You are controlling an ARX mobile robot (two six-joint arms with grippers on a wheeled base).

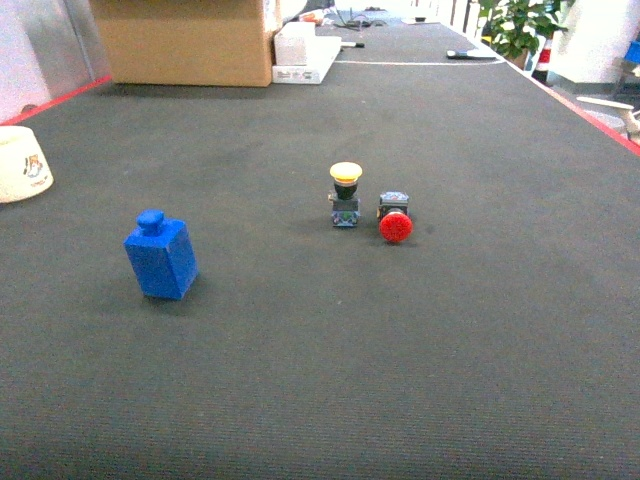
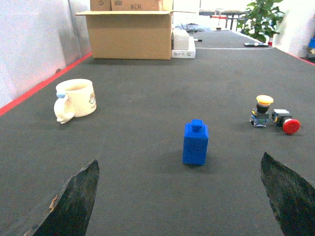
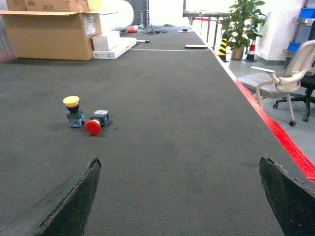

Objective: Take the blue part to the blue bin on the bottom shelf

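Observation:
The blue part (image 1: 161, 256) is a small blue block with a knob on top, standing upright on the dark mat at the left of the head view. In the left wrist view the blue part (image 2: 195, 142) stands ahead of my left gripper (image 2: 179, 164), which is open with wide-set fingertips (image 2: 74, 201) and nothing between them. My right gripper (image 3: 179, 164) is open too, over bare mat, with its fingertips (image 3: 283, 196) far apart. Neither gripper shows in the head view. Blue bins on a shelf are in view at the top right of the right wrist view.
A yellow push-button (image 1: 345, 195) and a red push-button (image 1: 395, 220) sit mid-mat. A cream mug (image 2: 76, 100) stands at the left. A cardboard box (image 1: 185, 40) and white boxes (image 1: 300, 55) are at the back. Red tape (image 3: 275, 130) marks the right edge; an office chair (image 3: 290, 81) stands beyond.

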